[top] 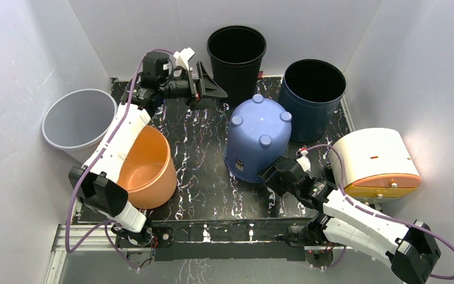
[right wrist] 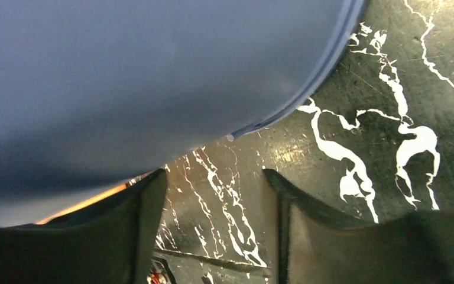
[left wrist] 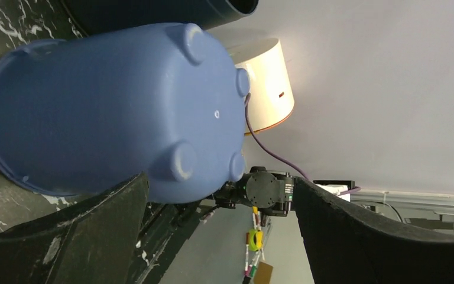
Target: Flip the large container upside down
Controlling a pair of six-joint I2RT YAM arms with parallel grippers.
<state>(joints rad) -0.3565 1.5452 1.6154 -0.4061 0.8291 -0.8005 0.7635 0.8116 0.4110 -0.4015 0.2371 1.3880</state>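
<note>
The large blue container (top: pixel 257 139) stands upside down in the middle of the black marbled table (top: pixel 201 154), its four round feet pointing up. It fills the left wrist view (left wrist: pixel 112 112) and the top of the right wrist view (right wrist: pixel 153 77). My left gripper (top: pixel 211 87) is open and empty at the back of the table, a little way left of the container; its jaws also show in the left wrist view (left wrist: pixel 219 201). My right gripper (top: pixel 273 174) is open and empty at the container's near right rim, low over the table (right wrist: pixel 213 183); I cannot tell whether it touches.
A black bin (top: pixel 236 50) and a dark blue bin (top: pixel 313 89) stand upright at the back. A grey bin (top: pixel 77 118) and an orange bin (top: pixel 148 165) are on the left by the left arm. A white and yellow lidded container (top: pixel 378 160) lies on the right.
</note>
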